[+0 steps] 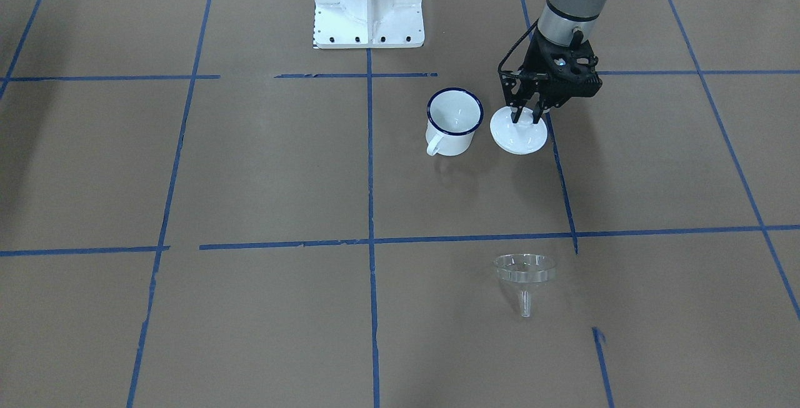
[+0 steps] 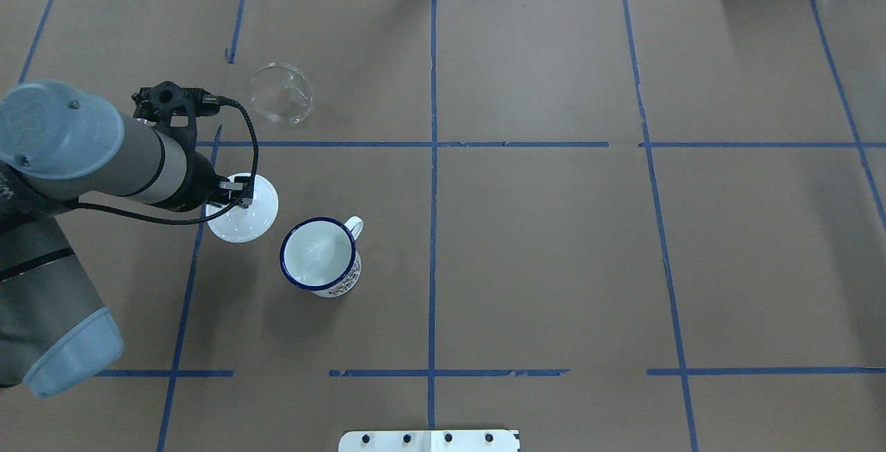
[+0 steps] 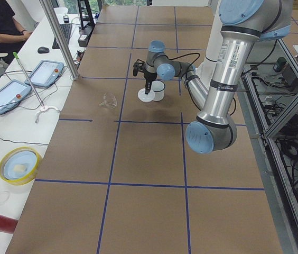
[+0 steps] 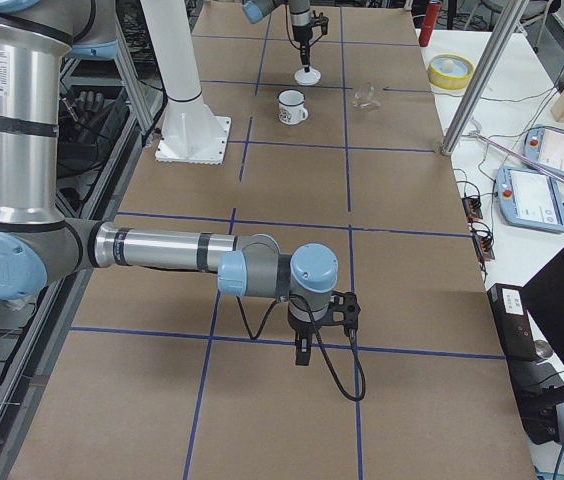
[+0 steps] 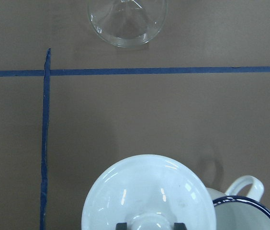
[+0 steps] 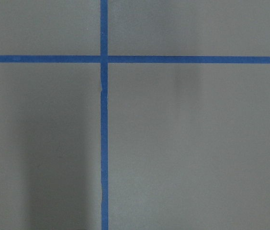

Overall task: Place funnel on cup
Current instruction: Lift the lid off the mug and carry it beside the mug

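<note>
The clear funnel (image 1: 525, 270) lies alone on the brown table, spout towards the front edge; it also shows in the overhead view (image 2: 280, 92) and at the top of the left wrist view (image 5: 127, 21). The white cup (image 1: 455, 122) with a dark blue rim stands upright and open (image 2: 320, 256). My left gripper (image 1: 526, 114) is shut on the knob of a round white domed lid (image 1: 519, 136), which is held in the air above the table near the cup (image 5: 144, 191). My right gripper (image 4: 302, 355) hangs over bare table far from these; I cannot tell its state.
Blue tape lines (image 1: 370, 164) cross the brown table. The robot's white base (image 1: 369, 2) stands behind the cup. A yellow-rimmed dish (image 3: 18, 165) and tablets (image 3: 46, 73) lie on the side bench, where a person sits.
</note>
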Available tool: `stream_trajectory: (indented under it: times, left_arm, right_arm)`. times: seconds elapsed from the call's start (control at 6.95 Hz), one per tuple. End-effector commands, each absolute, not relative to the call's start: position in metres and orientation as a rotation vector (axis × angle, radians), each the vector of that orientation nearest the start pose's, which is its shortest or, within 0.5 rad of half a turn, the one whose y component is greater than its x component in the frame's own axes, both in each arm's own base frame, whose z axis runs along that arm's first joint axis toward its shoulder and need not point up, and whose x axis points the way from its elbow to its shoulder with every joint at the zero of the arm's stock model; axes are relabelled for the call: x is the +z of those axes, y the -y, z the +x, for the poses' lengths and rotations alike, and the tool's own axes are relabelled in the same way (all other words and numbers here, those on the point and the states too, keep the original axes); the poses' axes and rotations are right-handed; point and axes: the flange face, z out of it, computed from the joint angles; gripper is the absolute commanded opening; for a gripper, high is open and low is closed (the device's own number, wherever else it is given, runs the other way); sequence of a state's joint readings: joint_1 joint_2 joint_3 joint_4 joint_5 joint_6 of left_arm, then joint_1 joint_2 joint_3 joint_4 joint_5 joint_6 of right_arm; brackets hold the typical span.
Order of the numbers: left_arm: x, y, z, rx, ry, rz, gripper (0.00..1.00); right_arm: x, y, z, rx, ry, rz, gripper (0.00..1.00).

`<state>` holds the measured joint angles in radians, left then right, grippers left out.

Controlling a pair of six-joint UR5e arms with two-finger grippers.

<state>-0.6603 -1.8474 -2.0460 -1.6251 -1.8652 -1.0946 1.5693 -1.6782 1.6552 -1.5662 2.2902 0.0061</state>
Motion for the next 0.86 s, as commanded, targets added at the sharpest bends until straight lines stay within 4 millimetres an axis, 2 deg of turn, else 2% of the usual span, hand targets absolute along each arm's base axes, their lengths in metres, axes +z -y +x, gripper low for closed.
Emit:
stream_trajectory:
  times: [0.0,0.14,0.29,0.58,0.72]
  left_arm:
    - [0.335,0.427,0.384,-0.062,-0.782,0.196,0.00]
    - [0.358,0.426,0.385,-0.060,-0.786,0.206,0.00]
    - [0.373,0.431,0.393,-0.059,-0.795,0.211,0.00]
    - [0.386,0.435,0.398,-0.056,-0.788,0.208,0.00]
    - [0.386,0.436,0.400,-0.054,-0.787,0.208,0.31]
  right_arm:
    - [0.671,0.445,0.067,0.011,0.719,-0.020,1.00]
    - [0.670,0.445,0.067,0.010,0.719,-0.019,1.00]
    - [0.670,0.445,0.067,0.010,0.719,-0.019,1.00]
    - [0.670,0.445,0.067,0.010,0.719,-0.019,1.00]
    - [0.671,0.445,0.067,0.011,0.719,-0.020,1.00]
